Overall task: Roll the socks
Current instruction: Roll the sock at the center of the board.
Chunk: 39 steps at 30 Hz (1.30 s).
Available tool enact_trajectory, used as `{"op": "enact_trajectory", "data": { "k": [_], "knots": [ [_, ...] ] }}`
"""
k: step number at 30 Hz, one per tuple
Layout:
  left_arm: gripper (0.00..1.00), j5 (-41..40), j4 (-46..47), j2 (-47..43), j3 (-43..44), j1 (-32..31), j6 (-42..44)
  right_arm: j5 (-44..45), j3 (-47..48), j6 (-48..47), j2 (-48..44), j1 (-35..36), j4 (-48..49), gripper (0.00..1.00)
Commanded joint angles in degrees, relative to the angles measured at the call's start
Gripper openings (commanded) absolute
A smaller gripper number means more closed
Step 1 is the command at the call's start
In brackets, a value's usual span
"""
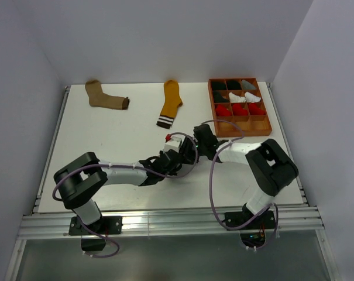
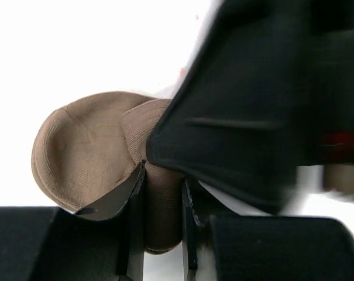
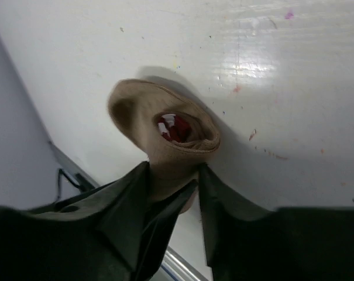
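Top view: left gripper (image 1: 178, 151) and right gripper (image 1: 195, 143) meet mid-tabletop (image 1: 106, 134) on the light brown sock (image 1: 174, 140), which looks partway rolled. The tan sock (image 1: 105, 96) and mustard sock (image 1: 170, 104) lie flat at the back, untouched, so most of the job is left imo. The orange tray (image 1: 211, 108) on the right holds black, grey, white and red bundles (image 1: 240, 109) in three rows; its near row looks empty

Left wrist: the left gripper (image 2: 162, 205) is pinched narrow on a fold of the sock (image 2: 89, 152)

Right wrist: the right gripper (image 3: 171, 181) is opening around the bunched sock (image 3: 141, 111), red-white cuff (image 3: 174, 127) peeking out of the opening
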Motion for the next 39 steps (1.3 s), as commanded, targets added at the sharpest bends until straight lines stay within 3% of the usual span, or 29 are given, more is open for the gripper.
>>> {"op": "enact_trajectory", "data": {
  "k": [1,5,13,21,28,31,34,36,38,39],
  "knots": [
    [0.01,14.2,-4.3,-3.0,-2.5,2.9,-6.0,0.2,-5.3,3.4,-6.4,-2.2,13.5,0.5],
    [0.01,23.0,-3.6,-4.0,-4.0,8.0,-9.3,3.0,-12.3,4.7,-10.1,-2.4,21.1,0.6],
    [0.01,35.8,1.7,-4.4,-8.0,14.8,-15.0,2.6,-18.5,8.0,-7.5,-1.8,33.5,0.6],
    [0.01,42.2,9.6,-3.5,-13.4,19.6,-20.5,0.5,-18.5,11.6,1.5,0.4,42.8,0.6],
    [0.01,45.9,13.3,-0.3,-14.9,21.0,-21.7,-0.5,-17.3,10.8,5.8,1.1,45.1,0.59],
    [0.01,47.5,14.0,1.1,-14.9,21.5,-21.6,-0.5,-16.1,9.3,6.0,1.1,43.3,0.54],
    [0.01,48.6,14.3,2.3,-14.8,22.0,-21.4,0.7,-15.3,7.6,5.6,1.1,39.7,0.37],
    [0.01,48.6,14.0,2.3,-14.8,22.1,-21.0,1.2,-14.4,6.1,4.9,1.2,35.9,0.19],
    [0.07,47.0,11.6,2.0,-14.1,22.2,-19.6,2.1,-13.8,4.9,3.1,1.2,32.7,0.01],
    [0.11,46.1,10.6,1.2,-13.8,22.2,-19.1,2.9,-12.7,3.5,2.6,1.2,28.6,0.0]
  ]
}}
